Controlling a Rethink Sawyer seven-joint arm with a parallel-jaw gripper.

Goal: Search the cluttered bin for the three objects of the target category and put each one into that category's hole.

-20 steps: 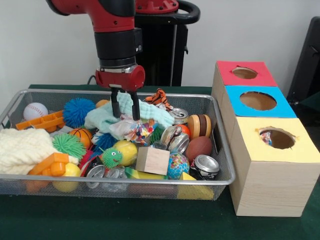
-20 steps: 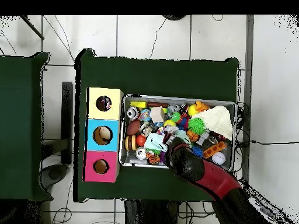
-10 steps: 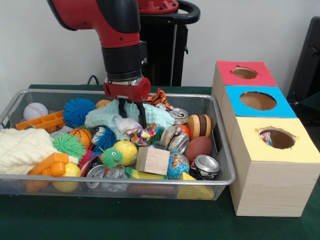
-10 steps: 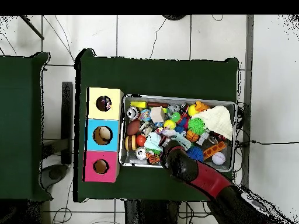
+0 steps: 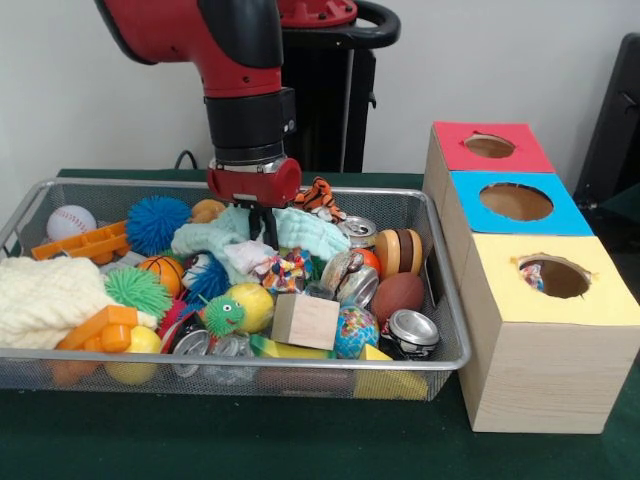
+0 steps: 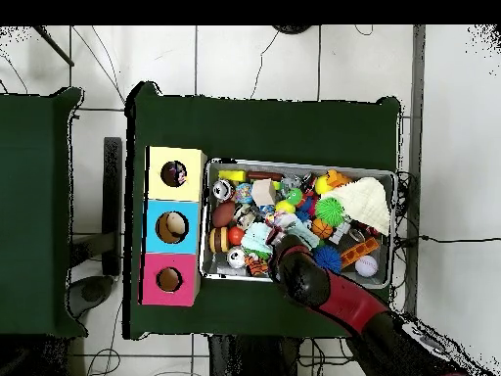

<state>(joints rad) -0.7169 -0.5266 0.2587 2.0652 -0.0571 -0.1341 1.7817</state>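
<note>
Tool [image 5: 262, 228] buried in bin [image 5: 440, 300]; three holes.

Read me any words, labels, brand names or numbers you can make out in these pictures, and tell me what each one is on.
No text can be read in either view.
Drink cans in the wire bin: any printing is too small and blurred to read.
Sorting boxes: plain coloured tops, no labels visible.
Robot arm: no marking visible.
</note>
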